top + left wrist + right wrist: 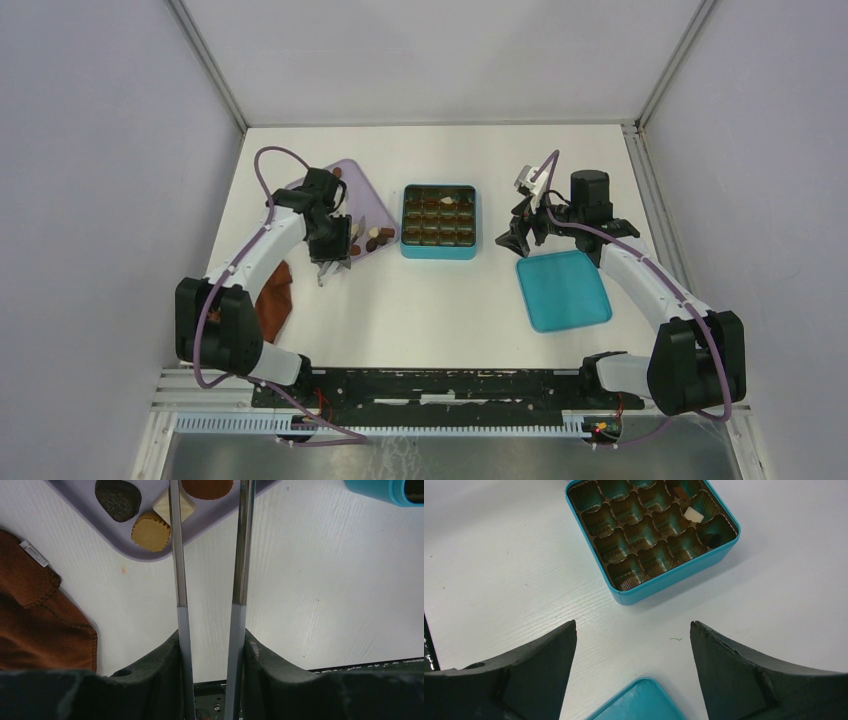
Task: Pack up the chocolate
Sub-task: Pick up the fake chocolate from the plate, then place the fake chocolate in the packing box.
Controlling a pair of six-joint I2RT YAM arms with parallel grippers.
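While the right gripper [633, 625] is hovering open beside the box [624, 596], the left gripper [210, 500], closed on metal tongs, is framing a brown chocolate [207, 486] on the near tray [115, 540], likely needing to open next.

The right gripper [633, 630] hangs spread wide over the white bench [499, 555]. Ahead sits a teal box [664, 580] of cells, with a cream chocolate [693, 514] in one and a dark piece [713, 539] in the next. The corner of a teal lid [639, 702] shows below.

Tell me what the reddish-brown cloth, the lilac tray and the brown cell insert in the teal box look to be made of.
Reddish-brown cloth: woven textile, matte and fuzzy, with a stitched hem and a white sewn label. Lilac tray: probably moulded plastic, smooth and satin, with a rounded rim. Brown cell insert: likely thin formed plastic, glossy, with teal showing through its crinkled walls.
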